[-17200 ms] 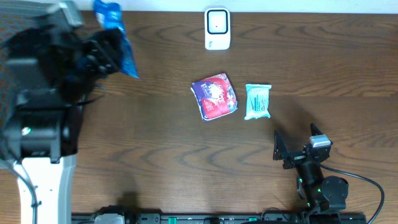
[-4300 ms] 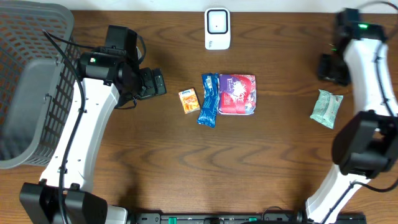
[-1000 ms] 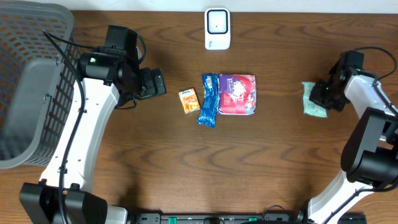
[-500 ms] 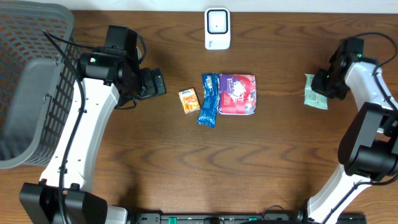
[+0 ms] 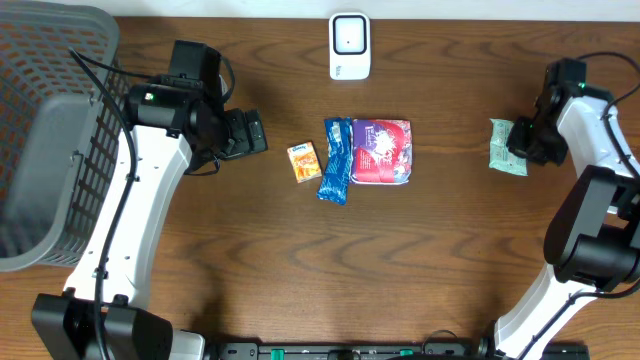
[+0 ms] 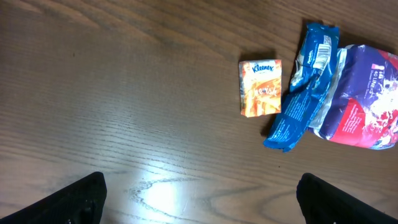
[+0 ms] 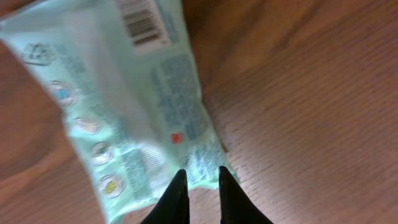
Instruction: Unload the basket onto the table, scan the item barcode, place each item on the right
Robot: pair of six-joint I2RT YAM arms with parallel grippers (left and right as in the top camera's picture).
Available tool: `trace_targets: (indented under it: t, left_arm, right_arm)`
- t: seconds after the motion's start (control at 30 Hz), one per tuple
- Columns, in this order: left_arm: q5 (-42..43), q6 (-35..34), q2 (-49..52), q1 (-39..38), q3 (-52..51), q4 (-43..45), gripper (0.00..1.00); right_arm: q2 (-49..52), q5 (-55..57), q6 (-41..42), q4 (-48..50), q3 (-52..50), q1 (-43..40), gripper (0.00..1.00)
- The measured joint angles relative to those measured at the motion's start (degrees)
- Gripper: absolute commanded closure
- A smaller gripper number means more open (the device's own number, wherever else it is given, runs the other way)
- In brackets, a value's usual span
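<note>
A pale green wipes packet (image 5: 505, 160) lies flat at the right of the table, its barcode (image 7: 140, 22) facing up at the far end. My right gripper (image 5: 527, 138) sits at its right edge. In the right wrist view the right gripper (image 7: 202, 171) has its jaws a narrow gap apart, and the near edge of the packet (image 7: 124, 93) lies between the tips. A white scanner (image 5: 349, 45) stands at the back centre. My left gripper (image 5: 250, 133) hangs wide open over bare wood; its black fingertips (image 6: 84, 199) sit in the frame's lower corners.
An orange tissue pack (image 5: 304, 161), a blue packet (image 5: 336, 160) and a purple-and-red bag (image 5: 382, 152) lie side by side mid-table. The left wrist view shows the same things: tissue pack (image 6: 260, 88), blue packet (image 6: 305, 87), bag (image 6: 364, 106). A grey mesh basket (image 5: 40, 150) stands at the left edge.
The right gripper carried the green packet a little to the right, set it flat, then drew slightly right while its jaws parted a little. The left arm has come down and opened its gripper.
</note>
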Motion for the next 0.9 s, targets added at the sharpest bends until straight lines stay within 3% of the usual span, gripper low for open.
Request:
trace_targets:
  t: [0.33, 0.47, 0.67, 0.9]
  left_arm:
    - [0.02, 0.00, 0.00, 0.02, 0.00, -0.02, 0.02]
    - [0.02, 0.00, 0.00, 0.00, 0.00, 0.00, 0.02]
    - [0.00, 0.00, 0.00, 0.00, 0.00, 0.00, 0.02]
    - [0.00, 0.00, 0.00, 0.00, 0.00, 0.00, 0.02]
  right_arm:
    - [-0.57, -5.62, -3.96, 18.67, -7.69, -0.63, 0.83]
    - [-0.55, -8.92, -6.82, 21.84, -8.33, -0.28, 0.80]
    - [-0.55, -11.32, -8.52, 21.77, -8.28, 1.11, 0.83]
    - [-0.52, -12.35, -9.11, 10.21, -1.79, 1.20, 0.87]
